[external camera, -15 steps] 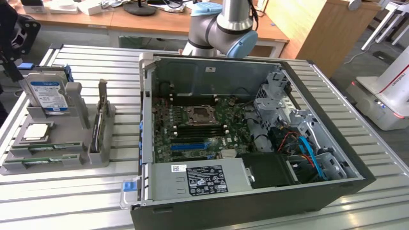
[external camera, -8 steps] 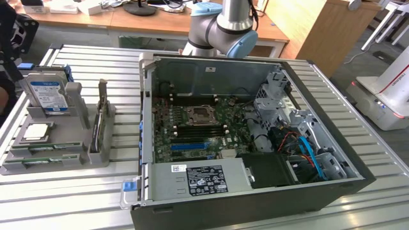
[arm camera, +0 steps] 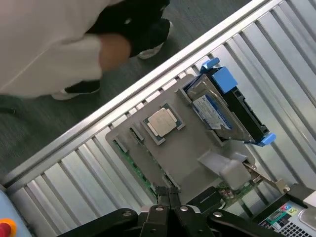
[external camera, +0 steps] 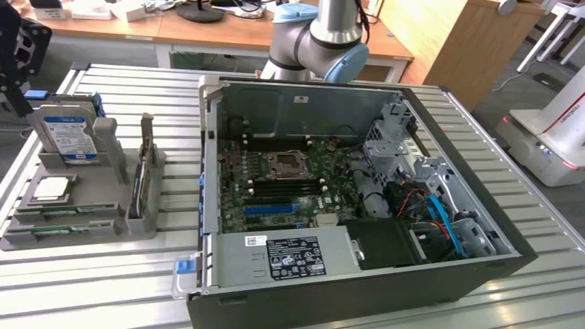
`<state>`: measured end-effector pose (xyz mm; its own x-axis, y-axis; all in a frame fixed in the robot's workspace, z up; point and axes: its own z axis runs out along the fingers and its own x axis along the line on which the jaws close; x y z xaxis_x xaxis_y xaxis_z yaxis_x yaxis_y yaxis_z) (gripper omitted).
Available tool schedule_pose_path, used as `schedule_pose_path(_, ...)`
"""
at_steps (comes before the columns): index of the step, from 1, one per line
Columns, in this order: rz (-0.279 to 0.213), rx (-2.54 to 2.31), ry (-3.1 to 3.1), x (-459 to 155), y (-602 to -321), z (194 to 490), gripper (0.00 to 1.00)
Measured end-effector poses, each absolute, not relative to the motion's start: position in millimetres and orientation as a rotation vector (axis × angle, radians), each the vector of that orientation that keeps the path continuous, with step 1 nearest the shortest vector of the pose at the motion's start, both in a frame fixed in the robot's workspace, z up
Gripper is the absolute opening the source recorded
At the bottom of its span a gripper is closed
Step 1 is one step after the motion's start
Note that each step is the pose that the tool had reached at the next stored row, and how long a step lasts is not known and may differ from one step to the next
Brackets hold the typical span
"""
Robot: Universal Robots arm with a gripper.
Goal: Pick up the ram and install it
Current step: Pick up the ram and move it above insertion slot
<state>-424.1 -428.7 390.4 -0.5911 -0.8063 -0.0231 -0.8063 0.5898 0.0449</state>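
Slatted metal table (external camera: 92, 295) across the floor of the shot, wooden desks behind it, and the open computer case (external camera: 366, 291) sits dead centre in the exterior view with its motherboard (external camera: 274, 199) bare. Robot arm (external camera: 322, 34) up at twelve o'clock behind the case. Over at nine o'clock, the grey holder (external camera: 137, 223) carries the parts: the blue-labelled hard drive (external camera: 68, 137) standing at the back, the silver processor (external camera: 53, 186) lying flat below it, and the ram (external camera: 62, 233) down at eight o'clock, seated lengthwise in the holder's front edge. Now from the wrist: the gripper (arm camera: 165, 195) hangs over that same holder (arm camera: 187, 148), fingers pressed together with nothing between them, tips well above the ram (arm camera: 133, 167), not touching it. Processor (arm camera: 162, 122) and hard drive (arm camera: 217, 111) lie beyond. A person's white sleeve (arm camera: 44, 44) and hand (arm camera: 116, 52) show past the table edge, dark shoes on the grey floor.
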Motion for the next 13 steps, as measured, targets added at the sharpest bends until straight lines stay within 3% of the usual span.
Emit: schedule_pose_path(13, 0.078, -1.650, 2.677, -424.1, -428.8, 390.4, 0.11)
